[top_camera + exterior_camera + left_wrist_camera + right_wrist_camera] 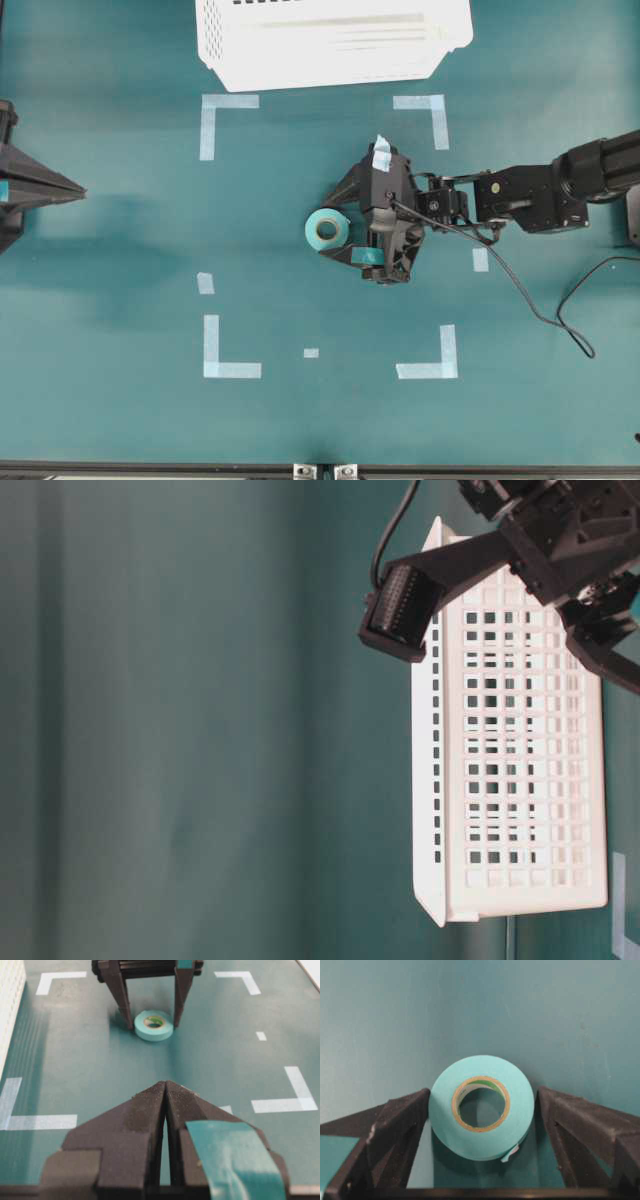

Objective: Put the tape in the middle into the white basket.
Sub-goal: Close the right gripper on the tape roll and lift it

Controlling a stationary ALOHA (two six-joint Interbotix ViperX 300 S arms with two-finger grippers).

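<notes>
The tape [326,229] is a mint ring lying flat in the middle of the teal table, inside the marked square. My right gripper [323,228] is open and low around it, one finger on each side. In the right wrist view the tape [442,1110] sits between the black fingertips [415,1105]; the left one is at its rim and a thin gap remains on the right. From the left wrist view I see the tape [153,1025] far ahead. My left gripper [165,1086] is shut and empty, at the left edge [78,193]. The white basket [330,45] stands at the far edge.
Pale tape corner marks [228,102] [430,368] frame the square, with small strips [205,283] [311,352] near it. The right arm's cable [540,310] trails over the table at the right. From table level the basket's lattice wall [520,750] fills the right side.
</notes>
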